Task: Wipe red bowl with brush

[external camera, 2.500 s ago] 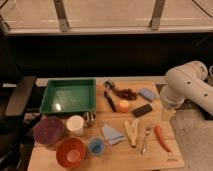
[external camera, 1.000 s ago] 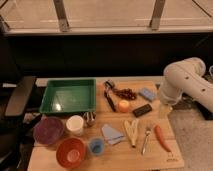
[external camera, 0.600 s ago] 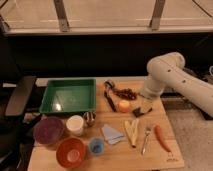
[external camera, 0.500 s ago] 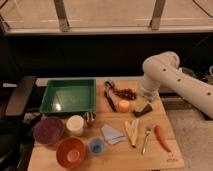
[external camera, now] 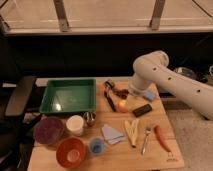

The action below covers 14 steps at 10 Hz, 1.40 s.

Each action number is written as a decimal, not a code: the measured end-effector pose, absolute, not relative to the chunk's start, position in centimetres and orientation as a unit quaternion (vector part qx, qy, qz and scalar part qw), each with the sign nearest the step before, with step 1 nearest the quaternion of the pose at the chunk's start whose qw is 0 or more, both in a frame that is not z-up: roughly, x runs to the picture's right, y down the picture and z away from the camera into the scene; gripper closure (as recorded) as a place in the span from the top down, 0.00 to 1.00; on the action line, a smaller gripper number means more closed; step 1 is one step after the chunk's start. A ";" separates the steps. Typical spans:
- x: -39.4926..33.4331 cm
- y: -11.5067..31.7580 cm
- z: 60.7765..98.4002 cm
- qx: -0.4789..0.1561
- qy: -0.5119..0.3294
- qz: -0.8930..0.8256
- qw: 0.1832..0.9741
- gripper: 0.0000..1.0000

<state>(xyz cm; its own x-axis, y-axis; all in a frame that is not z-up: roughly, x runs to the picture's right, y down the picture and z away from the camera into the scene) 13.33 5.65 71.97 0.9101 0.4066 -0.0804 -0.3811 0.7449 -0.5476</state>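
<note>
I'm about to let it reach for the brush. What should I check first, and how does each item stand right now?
1. Brush lying on the table, unheld: ok.
2. Gripper over the brush: not ok; it hangs to the side of it, by the orange fruit.
3. Jaws open and empty: ok.
4. Fruit clear of the brush handle: cannot tell; they lie close together.
5. Red bowl upright and uncovered: ok, at the table's near edge beside the blue cup.
</note>
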 end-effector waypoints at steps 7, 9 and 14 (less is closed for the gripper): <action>10.2 5.8 78.2 -0.317 -0.023 0.216 0.923 0.65; 9.4 5.4 79.9 -0.322 -0.024 0.230 0.918 0.65; 5.3 5.4 81.8 -0.328 -0.031 0.220 0.918 0.65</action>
<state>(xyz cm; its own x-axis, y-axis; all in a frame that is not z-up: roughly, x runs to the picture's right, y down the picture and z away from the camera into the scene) 5.29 5.40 81.77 0.9015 0.4240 -0.0868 -0.3832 0.6888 -0.6153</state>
